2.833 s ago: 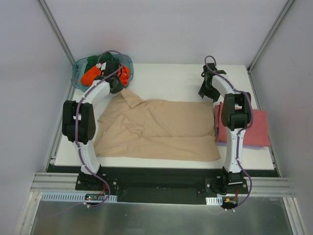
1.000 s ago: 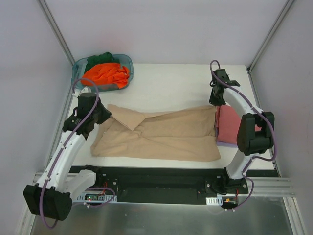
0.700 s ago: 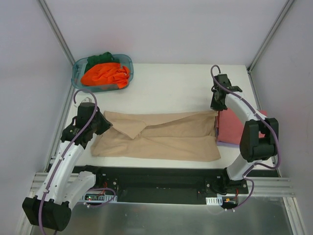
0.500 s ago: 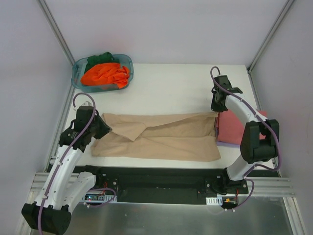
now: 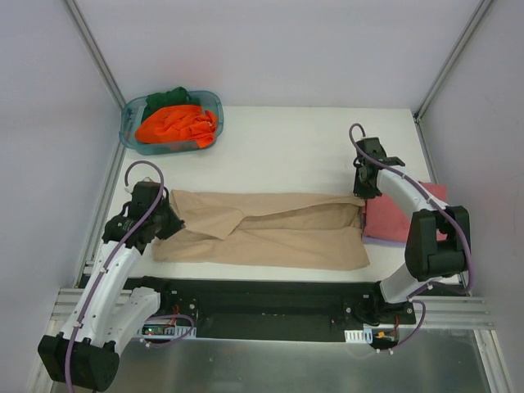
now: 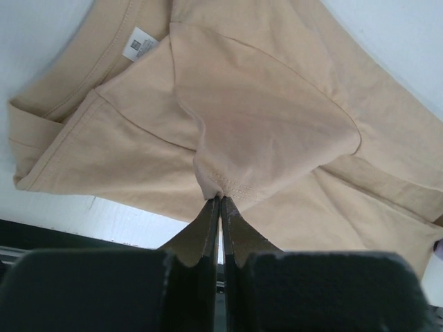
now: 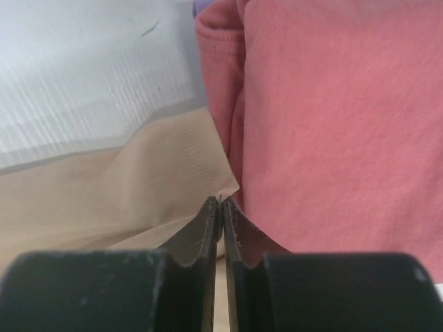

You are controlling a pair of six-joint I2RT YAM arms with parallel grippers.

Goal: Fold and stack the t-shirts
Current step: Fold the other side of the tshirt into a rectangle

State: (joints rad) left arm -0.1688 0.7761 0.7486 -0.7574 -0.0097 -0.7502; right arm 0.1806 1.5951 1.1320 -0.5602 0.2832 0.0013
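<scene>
Tabletop teal tub holds orange shirt, green shirt.

Centre: spread shirt — folded shirt right, perhaps touching; tub back-left.

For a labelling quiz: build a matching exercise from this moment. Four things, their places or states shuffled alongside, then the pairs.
1 tan t-shirt
2 red t-shirt
3 orange t-shirt
4 teal tub

A crumpled inside the tub
B far left corner of the table
C pinched by left hand and right hand
D folded, right side of the table

Pairs: 1-C, 2-D, 3-A, 4-B
</scene>
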